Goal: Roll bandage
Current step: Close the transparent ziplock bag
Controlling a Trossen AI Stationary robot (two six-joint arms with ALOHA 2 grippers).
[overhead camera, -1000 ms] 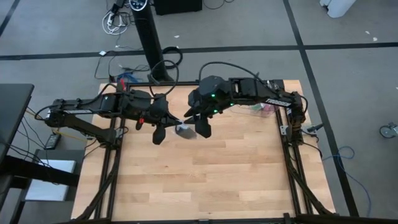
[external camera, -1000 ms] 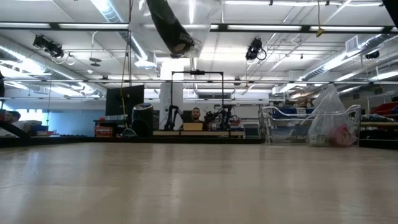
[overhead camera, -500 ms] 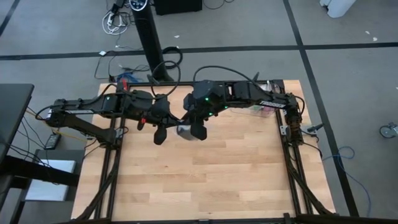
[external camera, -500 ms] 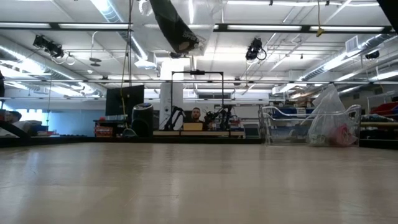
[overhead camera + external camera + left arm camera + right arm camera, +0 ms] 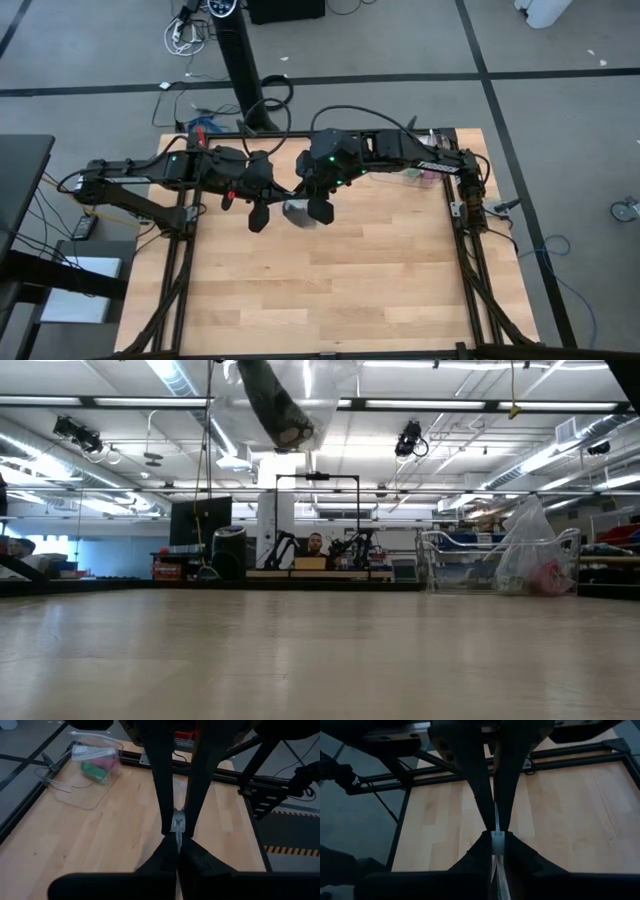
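A small clear plastic bag (image 5: 297,212) hangs in the air between my two grippers, above the far middle of the table. My left gripper (image 5: 260,214) is shut on its left end and my right gripper (image 5: 319,210) is shut on its right end, so the fingertips nearly meet. The bag shows as a thin silvery sliver in the left wrist view (image 5: 178,822) and in the right wrist view (image 5: 497,822). The low view shows a dark finger (image 5: 272,402) high up. No dark bandage shows in any view. My left gripper pinches an edge of the clear bag (image 5: 178,836) between its two fingertips, coming from the table's left side and slanting down. The bag is lifted clear of the table. My right gripper pinches the opposite edge of the bag (image 5: 497,836) between its two fingertips, coming from the table's right side and slanting down. The bag is clear of the table, and a strip of it trails back between the fingers (image 5: 501,875).
A clear plastic bin (image 5: 425,170) with a bag and a green item inside stands at the table's far right corner; it also shows in the left wrist view (image 5: 92,775) and the low view (image 5: 500,565). Bare wooden tabletop (image 5: 330,290) lies toward the near edge.
My right gripper has gone a little toward the table's left, closer to my left gripper, and its arm has swung with it. The clear bag has stayed lifted between the two grippers.
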